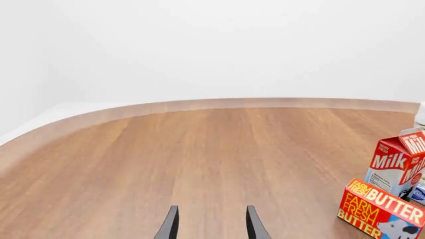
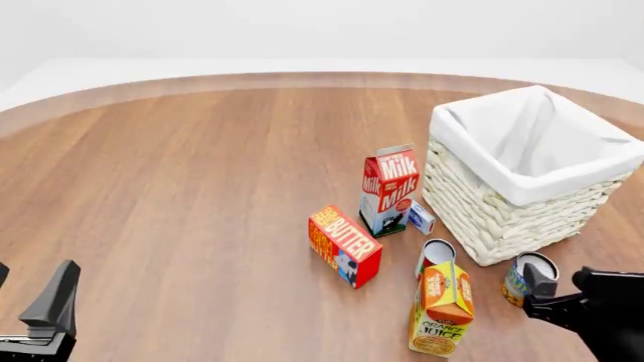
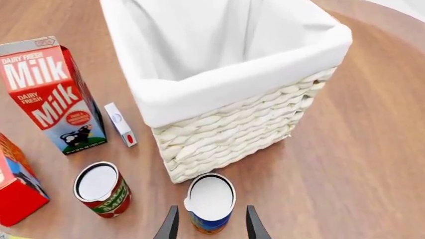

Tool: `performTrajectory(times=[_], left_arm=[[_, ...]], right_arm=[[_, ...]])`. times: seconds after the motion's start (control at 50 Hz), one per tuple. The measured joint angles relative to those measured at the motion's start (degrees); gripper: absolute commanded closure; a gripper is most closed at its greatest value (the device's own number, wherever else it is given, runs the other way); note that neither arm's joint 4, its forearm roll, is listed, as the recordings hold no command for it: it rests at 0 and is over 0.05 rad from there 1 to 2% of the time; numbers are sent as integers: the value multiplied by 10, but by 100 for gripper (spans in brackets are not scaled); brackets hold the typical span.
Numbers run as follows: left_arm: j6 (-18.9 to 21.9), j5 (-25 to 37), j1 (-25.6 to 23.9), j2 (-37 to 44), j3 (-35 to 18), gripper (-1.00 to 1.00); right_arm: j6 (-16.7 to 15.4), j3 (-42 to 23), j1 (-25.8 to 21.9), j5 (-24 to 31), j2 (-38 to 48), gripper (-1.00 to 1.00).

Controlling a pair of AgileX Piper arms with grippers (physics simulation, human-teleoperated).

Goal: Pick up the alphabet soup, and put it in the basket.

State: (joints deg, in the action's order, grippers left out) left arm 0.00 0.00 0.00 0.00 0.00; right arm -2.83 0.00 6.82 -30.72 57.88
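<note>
Alphabet soup [image 3: 210, 203]: upright on the table [image 2: 201, 188], just near of the basket's near corner, at the right of the cluster; silver-white top up.
Basket [image 2: 493, 204]: far right, white liner folded over its rim.
Right gripper [image 3: 210, 225]: above the soup, fingers spread to either side of the can, not closed on it.
Left gripper [image 1: 210, 224]: near left, well apart from everything, fingers apart over bare wood.
Red-labelled can [image 3: 101, 189]: just left of the soup.
Milk carton [image 2: 390, 188]: upright, left of the basket.
Butter box [image 2: 345, 245]: left of the cans.
Orange juice carton [image 2: 441, 309]: nearest, beside the red-labelled can.
</note>
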Motion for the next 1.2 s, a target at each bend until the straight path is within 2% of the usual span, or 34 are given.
performTrajectory(times=[0.58,0.7,0.82,1.02,1.2], left_arm=[[0,0,0,0,0,-100],[0,0,0,0,0,-100],[0,0,0,0,0,-100],[0,0,0,0,0,-100],[0,0,0,0,0,-100]], right_arm=[[0,0,1,-102,125,-100],[1,0,-1,-202,245,-100],[1,0,-3,-271,328,-100],[2,0,-4,-335,405,-100],[2,0,-7,-367,449,-100]])
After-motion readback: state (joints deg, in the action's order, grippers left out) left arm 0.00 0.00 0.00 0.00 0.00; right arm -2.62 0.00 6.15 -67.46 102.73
